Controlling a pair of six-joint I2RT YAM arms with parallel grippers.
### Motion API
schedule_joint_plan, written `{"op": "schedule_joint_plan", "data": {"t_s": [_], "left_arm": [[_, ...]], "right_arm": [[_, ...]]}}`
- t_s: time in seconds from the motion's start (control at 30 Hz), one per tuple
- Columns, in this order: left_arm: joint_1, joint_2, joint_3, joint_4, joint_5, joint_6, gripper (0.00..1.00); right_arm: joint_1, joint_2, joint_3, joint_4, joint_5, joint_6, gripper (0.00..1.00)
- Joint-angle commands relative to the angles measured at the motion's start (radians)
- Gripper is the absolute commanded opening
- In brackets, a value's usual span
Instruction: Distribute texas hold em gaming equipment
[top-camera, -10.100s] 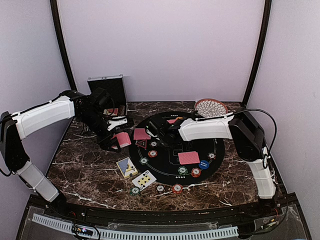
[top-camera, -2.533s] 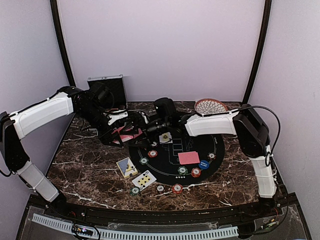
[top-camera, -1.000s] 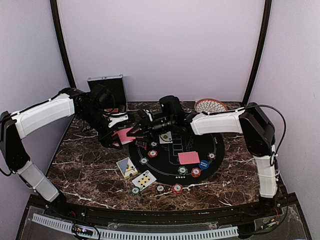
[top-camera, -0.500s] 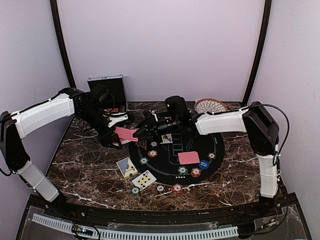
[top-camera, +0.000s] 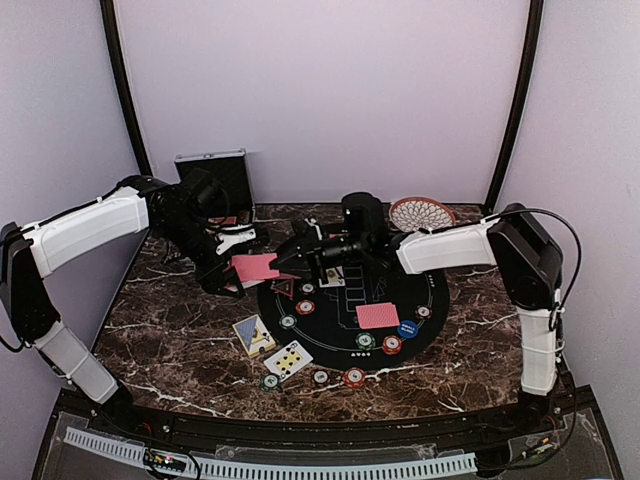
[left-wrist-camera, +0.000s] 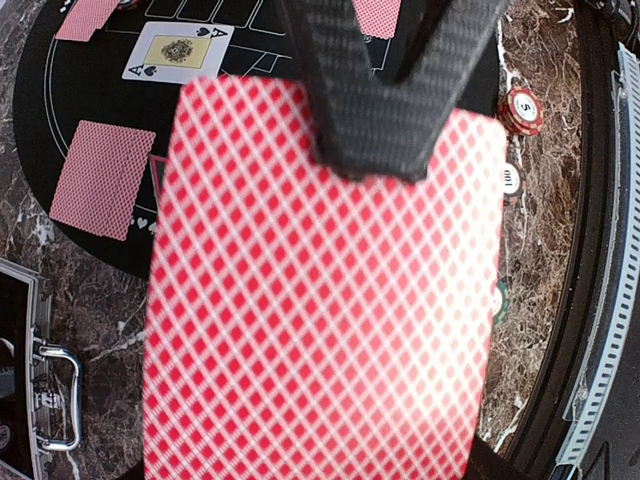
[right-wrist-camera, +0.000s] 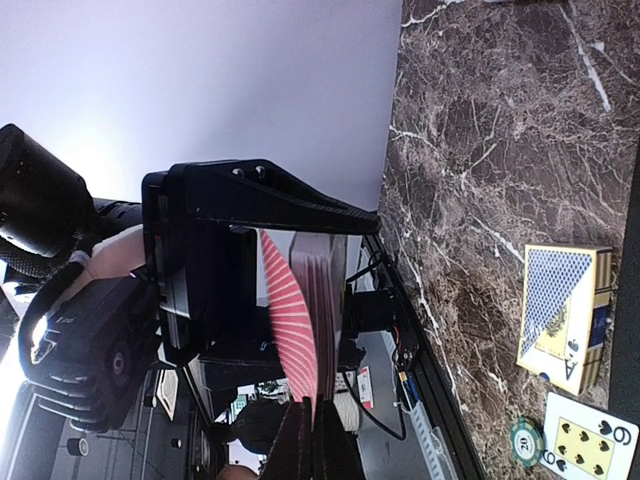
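My left gripper (top-camera: 232, 268) holds a deck of red-backed playing cards (right-wrist-camera: 326, 300) above the table's left-middle; its fingers are hidden under the top card (left-wrist-camera: 320, 290). My right gripper (right-wrist-camera: 315, 452) is shut on the edge of that top card (right-wrist-camera: 292, 320), which bows away from the deck. From above, the right gripper (top-camera: 286, 262) meets the card (top-camera: 255, 267) from the right. On the black mat (top-camera: 440, 290) lie an ace of spades (top-camera: 332, 275), three face-down cards (top-camera: 377, 315), several poker chips (top-camera: 392, 345) and a triangle marker (top-camera: 285, 290).
A silver case (top-camera: 212, 172) stands open at the back left, and a woven dish (top-camera: 421, 213) sits at the back right. A blue-patterned card (top-camera: 254, 335) and a six of spades (top-camera: 288, 358) lie near the mat's front left. More chips (top-camera: 354, 377) lie along the front.
My right gripper has shut on the edge of the deck's top card, and the right arm has shifted a little to the right. The left arm holds the deck still.
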Motion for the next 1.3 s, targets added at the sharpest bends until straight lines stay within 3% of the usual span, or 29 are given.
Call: {"op": "schedule_joint_plan", "data": {"t_s": [0.0, 0.13, 0.2, 0.3, 0.43, 0.67, 0.83, 0.93, 1.27], "left_arm": [[0.004, -0.021, -0.001, -0.002, 0.011, 0.008, 0.00], [0.005, -0.024, -0.002, -0.004, 0.011, 0.009, 0.00], [0.004, -0.023, -0.004, -0.008, 0.011, 0.010, 0.00], [0.004, -0.023, -0.006, -0.010, 0.008, 0.011, 0.00], [0.004, -0.028, -0.010, -0.008, 0.009, 0.011, 0.00], [0.004, -0.036, -0.014, -0.010, 0.013, 0.008, 0.00], [0.004, -0.045, -0.024, -0.005, 0.013, 0.007, 0.00], [0.004, -0.045, -0.026, -0.006, 0.014, 0.007, 0.00], [0.004, -0.055, -0.035, -0.001, 0.018, 0.006, 0.00]], "right_arm": [[-0.056, -0.097, -0.003, -0.083, -0.008, -0.097, 0.00], [-0.112, -0.142, 0.030, -0.342, 0.018, -0.292, 0.00], [-0.138, -0.159, 0.084, -0.552, 0.070, -0.459, 0.00], [-0.168, -0.155, 0.222, -0.912, 0.257, -0.740, 0.00], [-0.172, -0.136, 0.357, -1.160, 0.584, -0.991, 0.00], [-0.130, -0.110, 0.366, -1.177, 1.128, -1.262, 0.00], [-0.035, -0.069, 0.317, -1.071, 1.501, -1.448, 0.00], [0.012, -0.034, 0.295, -1.006, 1.596, -1.537, 0.00], [0.074, 0.112, 0.300, -0.967, 1.648, -1.635, 0.00]]}}
